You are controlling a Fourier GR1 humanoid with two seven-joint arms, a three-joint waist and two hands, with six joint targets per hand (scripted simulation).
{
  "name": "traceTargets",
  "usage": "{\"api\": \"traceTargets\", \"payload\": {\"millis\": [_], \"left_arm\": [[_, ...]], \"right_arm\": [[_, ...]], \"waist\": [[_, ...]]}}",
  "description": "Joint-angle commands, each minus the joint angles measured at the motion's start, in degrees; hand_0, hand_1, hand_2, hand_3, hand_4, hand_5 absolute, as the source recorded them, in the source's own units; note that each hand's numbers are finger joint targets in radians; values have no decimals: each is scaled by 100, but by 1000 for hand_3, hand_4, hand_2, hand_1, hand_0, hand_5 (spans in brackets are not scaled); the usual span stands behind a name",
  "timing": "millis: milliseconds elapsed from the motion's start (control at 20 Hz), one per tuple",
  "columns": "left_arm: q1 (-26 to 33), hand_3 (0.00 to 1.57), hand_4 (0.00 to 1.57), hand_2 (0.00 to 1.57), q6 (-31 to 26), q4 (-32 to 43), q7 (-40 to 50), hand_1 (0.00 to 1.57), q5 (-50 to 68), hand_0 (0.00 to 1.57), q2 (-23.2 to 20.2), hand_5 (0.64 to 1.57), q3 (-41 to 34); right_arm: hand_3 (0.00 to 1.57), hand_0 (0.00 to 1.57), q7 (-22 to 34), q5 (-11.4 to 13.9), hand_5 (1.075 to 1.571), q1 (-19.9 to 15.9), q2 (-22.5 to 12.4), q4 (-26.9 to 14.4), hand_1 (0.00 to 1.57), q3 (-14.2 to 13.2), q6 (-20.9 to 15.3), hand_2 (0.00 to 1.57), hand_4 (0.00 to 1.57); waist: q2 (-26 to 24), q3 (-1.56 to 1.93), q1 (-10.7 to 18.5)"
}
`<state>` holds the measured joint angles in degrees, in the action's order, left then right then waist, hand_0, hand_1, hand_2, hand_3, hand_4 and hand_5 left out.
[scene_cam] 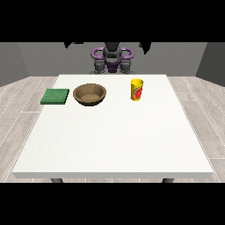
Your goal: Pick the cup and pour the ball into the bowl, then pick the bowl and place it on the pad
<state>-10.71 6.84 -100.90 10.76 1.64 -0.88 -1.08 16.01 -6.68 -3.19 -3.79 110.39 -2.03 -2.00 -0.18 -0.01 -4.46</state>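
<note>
Item: yellow cup [137, 89], upright on my white table [114, 140], right of centre; contents not visible. Item: brown bowl [89, 94], holding nothing I can see, just beside the green pad [55, 96]. My hands [74, 44] [145, 45]: raised at the top edge, holding nothing; finger state cannot be told.

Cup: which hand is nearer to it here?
The robot's left, the hand at the view's right. It hangs high behind the table, almost straight beyond the cup. The hand at the view's left hangs equally high, far off to the cup's left in the view.
</note>
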Motion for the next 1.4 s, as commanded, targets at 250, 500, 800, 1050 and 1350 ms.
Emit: {"api": "traceTargets", "payload": {"millis": [250,500,800,1050,1350], "left_arm": [[-514,0,528,0,-198,1507,-1964,0,-99,0,-389,1491,-670],[-492,0,246,0,-464,2392,-2505,0,-36,0,-453,1475,-715],[-987,0,18,0,-481,3774,-3317,0,-131,0,-407,1441,-769],[-1545,0,203,0,-480,4616,-3764,0,-7,0,-570,1429,-1103],[-1678,0,363,0,-526,5707,-4619,0,-1,0,-631,1464,-1244]], "right_arm": [[0,0,-1221,-294,1551,-268,-105,-427,0,-365,439,0,692],[0,0,-1733,-580,1555,-105,-399,-960,0,-751,951,0,676],[0,0,-1659,-630,1560,-424,-509,-1559,0,-941,926,0,664],[0,0,-1571,-906,1562,-849,-897,-1507,0,-1176,1193,0,669],[0,0,-1844,-739,1564,-641,-750,-1662,0,-1103,1163,0,675]], "waist": [[1299,-1,-286],[1300,1,-324],[1102,0,-180],[1495,-3,-436],[1455,-2,-381]]}}
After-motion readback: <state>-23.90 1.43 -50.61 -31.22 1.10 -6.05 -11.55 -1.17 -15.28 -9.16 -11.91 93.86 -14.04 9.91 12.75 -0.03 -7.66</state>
